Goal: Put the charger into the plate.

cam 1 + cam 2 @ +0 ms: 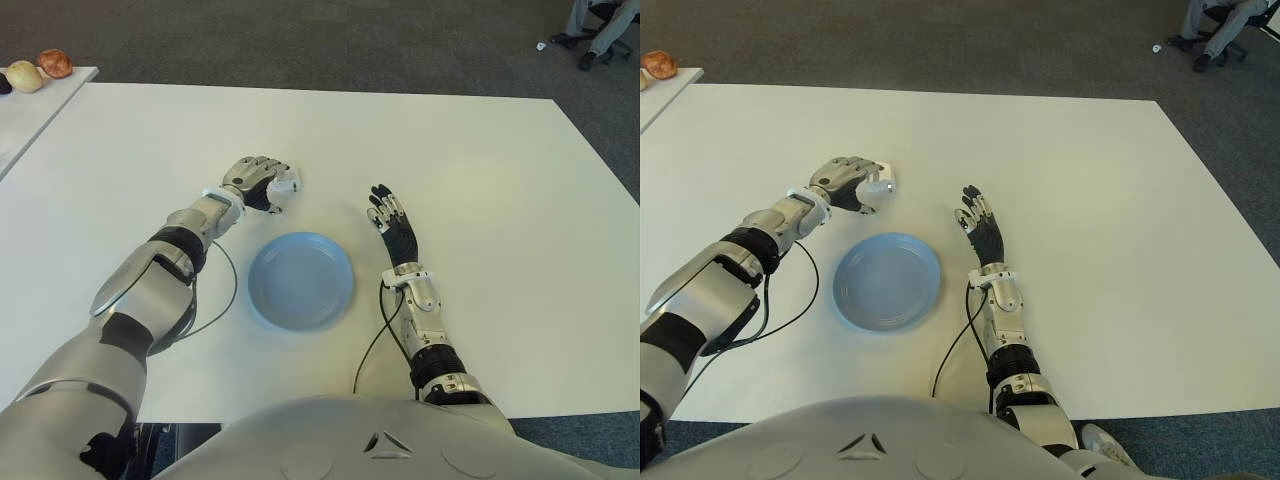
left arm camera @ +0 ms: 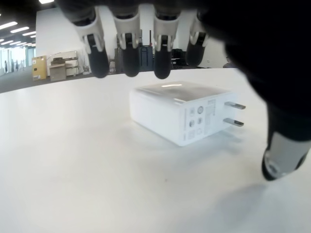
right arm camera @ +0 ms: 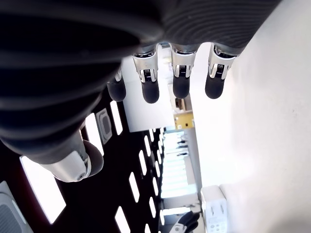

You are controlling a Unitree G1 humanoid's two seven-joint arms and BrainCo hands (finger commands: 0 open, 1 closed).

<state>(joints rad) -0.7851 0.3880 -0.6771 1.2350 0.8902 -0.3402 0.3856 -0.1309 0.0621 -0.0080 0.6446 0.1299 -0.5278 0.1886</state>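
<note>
The white charger (image 2: 180, 114) lies flat on the white table (image 1: 480, 170), its two prongs sticking out sideways. My left hand (image 1: 255, 180) arches over it, fingertips (image 2: 127, 63) hanging above its far side and the thumb beside the prongs; nothing presses on it. In the eye views the charger (image 1: 286, 183) shows at the hand's right edge, just beyond the upper left rim of the light blue plate (image 1: 300, 280). The plate holds nothing. My right hand (image 1: 393, 222) shows flat and open to the right of the plate, fingers stretched forward.
A second white table (image 1: 30, 110) stands at the far left with three round food items (image 1: 25, 75) on it. A seated person's legs (image 1: 600, 30) show at the far right on the grey carpet. Black cables (image 1: 220, 300) loop from both wrists beside the plate.
</note>
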